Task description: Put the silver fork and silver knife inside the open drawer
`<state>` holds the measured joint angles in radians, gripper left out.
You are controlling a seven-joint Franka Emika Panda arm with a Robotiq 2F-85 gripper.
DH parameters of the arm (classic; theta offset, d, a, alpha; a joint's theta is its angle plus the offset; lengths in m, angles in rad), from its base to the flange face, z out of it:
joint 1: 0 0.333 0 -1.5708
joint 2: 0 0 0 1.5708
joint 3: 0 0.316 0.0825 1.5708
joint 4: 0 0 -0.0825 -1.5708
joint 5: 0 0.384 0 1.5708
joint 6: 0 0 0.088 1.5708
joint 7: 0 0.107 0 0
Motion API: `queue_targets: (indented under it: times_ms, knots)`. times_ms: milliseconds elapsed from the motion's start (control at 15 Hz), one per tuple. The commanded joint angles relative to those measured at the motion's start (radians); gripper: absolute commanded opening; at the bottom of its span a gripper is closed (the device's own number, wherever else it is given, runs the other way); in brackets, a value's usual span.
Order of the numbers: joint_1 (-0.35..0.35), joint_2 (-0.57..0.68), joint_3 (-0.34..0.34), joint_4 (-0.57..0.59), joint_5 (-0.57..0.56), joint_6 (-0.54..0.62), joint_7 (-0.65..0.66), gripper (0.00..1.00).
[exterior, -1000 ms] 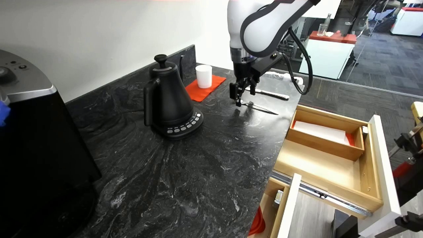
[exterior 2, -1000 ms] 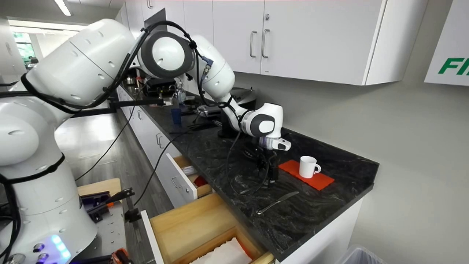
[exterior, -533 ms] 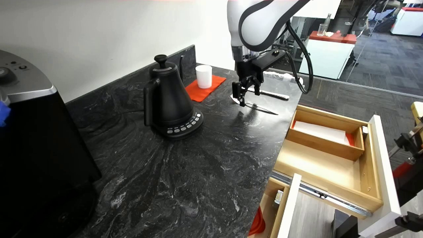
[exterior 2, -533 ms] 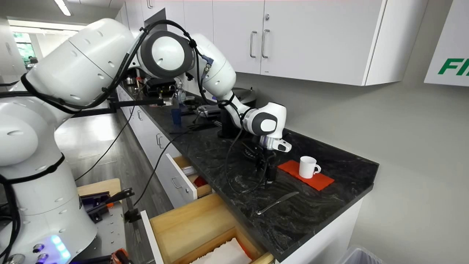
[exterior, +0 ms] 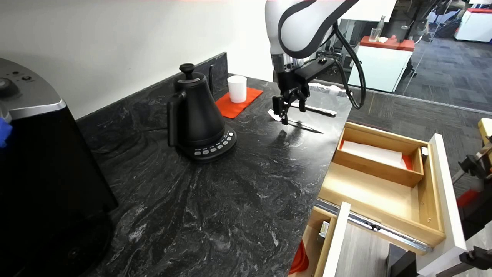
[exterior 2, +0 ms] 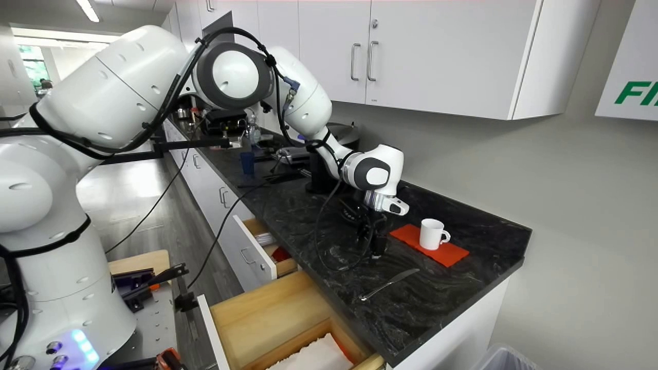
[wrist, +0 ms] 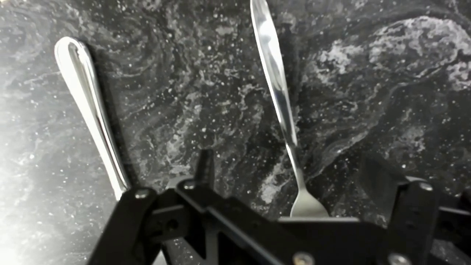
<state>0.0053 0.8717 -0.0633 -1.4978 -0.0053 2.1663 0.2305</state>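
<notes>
Hovering with jaws wide apart, the gripper (wrist: 289, 160) holds nothing. Below, between the jaws in the wrist view, the fork (wrist: 284, 110) lies on the counter (wrist: 165, 92), handle toward eleven-thirty; closing should cross its long axis. The knife (wrist: 97, 121) is at the fork's nine o'clock; in an exterior view, the drawer (exterior: 373, 188) lies at the gripper's four o'clock.

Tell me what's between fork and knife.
Along the handles, only counter shows between the fork and knife in the wrist view; lower down, the gripper hides part of the gap.
</notes>
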Motion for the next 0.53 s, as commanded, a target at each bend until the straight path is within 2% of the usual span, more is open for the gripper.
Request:
queue_targets:
  times_ms: [0, 133, 200, 267, 467]
  knots:
    - [-0.002, -0.020, -0.007, -0.009, 0.009, -0.035, 0.002, 1.00]
    - [0.000, -0.017, -0.010, -0.008, 0.008, -0.038, 0.006, 1.00]
    - [0.000, -0.017, -0.010, -0.012, 0.007, -0.030, 0.002, 0.75]
    - [0.000, -0.017, -0.011, -0.012, 0.006, -0.028, 0.002, 0.73]
    - [-0.003, -0.008, -0.010, 0.001, 0.009, -0.035, -0.001, 0.53]
